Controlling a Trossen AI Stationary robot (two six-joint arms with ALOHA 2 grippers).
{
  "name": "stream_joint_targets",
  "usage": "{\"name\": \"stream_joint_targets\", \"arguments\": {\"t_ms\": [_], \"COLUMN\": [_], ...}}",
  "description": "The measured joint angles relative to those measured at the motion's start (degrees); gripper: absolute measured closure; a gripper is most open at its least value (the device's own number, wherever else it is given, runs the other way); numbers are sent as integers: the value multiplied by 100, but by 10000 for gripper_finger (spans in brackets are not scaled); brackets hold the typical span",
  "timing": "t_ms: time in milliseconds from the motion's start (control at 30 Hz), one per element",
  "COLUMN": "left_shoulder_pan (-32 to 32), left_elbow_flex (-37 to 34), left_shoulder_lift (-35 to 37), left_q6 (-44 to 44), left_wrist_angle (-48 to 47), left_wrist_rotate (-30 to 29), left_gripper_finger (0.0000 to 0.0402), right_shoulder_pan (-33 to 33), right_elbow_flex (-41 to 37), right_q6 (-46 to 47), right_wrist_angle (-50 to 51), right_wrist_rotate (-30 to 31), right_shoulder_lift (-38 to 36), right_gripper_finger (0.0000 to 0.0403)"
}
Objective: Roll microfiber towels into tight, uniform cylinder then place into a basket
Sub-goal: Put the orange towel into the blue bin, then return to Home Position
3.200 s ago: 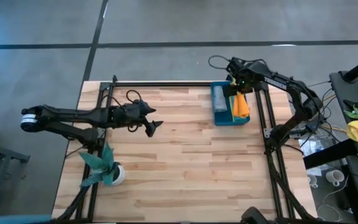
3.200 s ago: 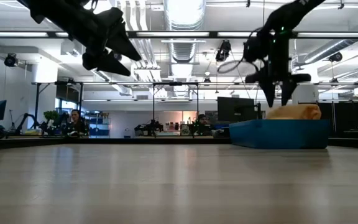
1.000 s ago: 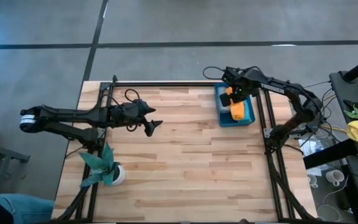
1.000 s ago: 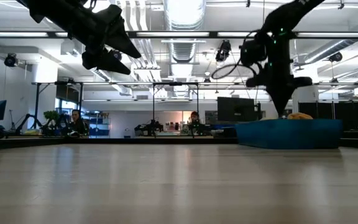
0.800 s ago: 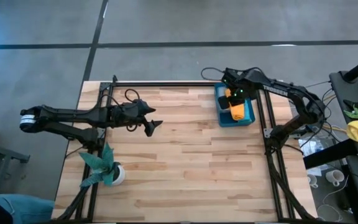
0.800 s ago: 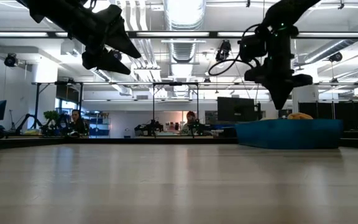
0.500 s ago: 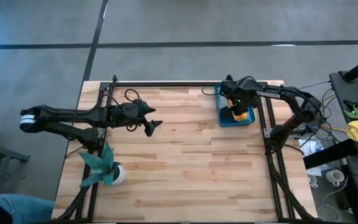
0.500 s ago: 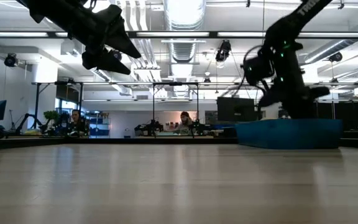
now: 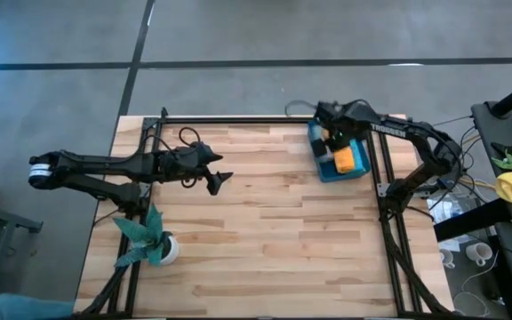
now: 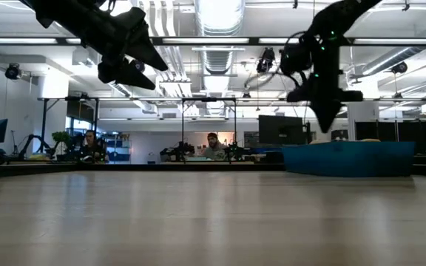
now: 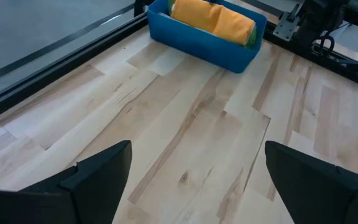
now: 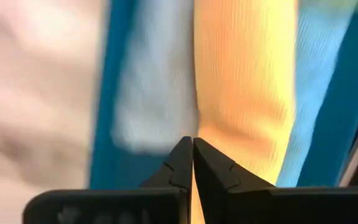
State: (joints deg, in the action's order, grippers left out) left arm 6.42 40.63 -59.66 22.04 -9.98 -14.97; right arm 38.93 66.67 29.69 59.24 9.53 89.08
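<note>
- High view, from the left side: the left gripper [image 9: 219, 180] hangs over the left half of the table, its jaws spread wide and holding nothing, well apart from the basket [image 9: 320, 166]. A leafy plant [image 9: 147, 237] stands near the table's left front corner.
- Left wrist view: the basket [image 11: 194, 43] lies far ahead across bare boards, with the orange towel [image 11: 213, 17] rolled up inside it.
- High view, further right: the right gripper [image 9: 331, 135] sits over the basket's rear end, by far the nearer arm. The orange towel [image 9: 345, 158] lies just in front of it, its long axis running along the basket's length.
- Right wrist view: the right gripper [image 12: 192, 151] has its fingertips pressed together on nothing, above the seam between the orange towel [image 12: 244, 81] and a pale blue towel [image 12: 148, 93] lying side by side.
- Against half a second earlier: the right gripper has lifted out of the basket and drawn back toward its rear end; the basket is slightly skewed; the left arm has not moved.
- Low view: the right gripper [image 10: 324, 118] hangs clear above the basket's [image 10: 346, 159] rim.
</note>
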Motion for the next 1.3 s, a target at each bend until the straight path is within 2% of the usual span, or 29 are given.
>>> {"name": "stream_joint_targets", "arguments": {"t_ms": [200, 400, 567, 667, 767, 933, 1067, 1200, 1300], "left_shoulder_pan": [0, 0, 0, 0, 0, -4, -4, -10, -13], "left_elbow_flex": [-2, 45, 210, 235, 219, 211, 209, 209, 209], "left_shoulder_lift": [-30, 9, 57, 82, 88, 46, 46, 46, 46], "left_q6": [7, -60, -1049, -1462, -1497, -1492, -1319, -1327, -1324], "left_wrist_angle": [11, 2, 11, 14, 95, 142, 157, 170, 190], "left_wrist_rotate": [0, -1, -11, -32, -54, -56, -52, -25, -8], "left_gripper_finger": [49, 49, 49, 49, 49, 49, 49, 49, 49], "right_shoulder_pan": [652, 1164, 1410, 1506, 1531, 1407, 1037, 535, 94], "right_elbow_flex": [333, 317, 317, 317, 317, 164, -271, -893, -1285], "right_q6": [-436, -552, -622, -772, -1050, -1386, -1660, -1710, -1987], "right_wrist_angle": [-838, -1042, -1083, -1086, -1065, -1109, -1809, -2652, -2909], "right_wrist_rotate": [212, -66, 417, 470, 353, 65, -341, -1141, -1605], "right_shoulder_lift": [390, 1140, 1404, 1377, 1215, 344, -914, -2264, -3194], "right_gripper_finger": [394, 394, 394, 394, 394, 394, 394, 394, 394]}}
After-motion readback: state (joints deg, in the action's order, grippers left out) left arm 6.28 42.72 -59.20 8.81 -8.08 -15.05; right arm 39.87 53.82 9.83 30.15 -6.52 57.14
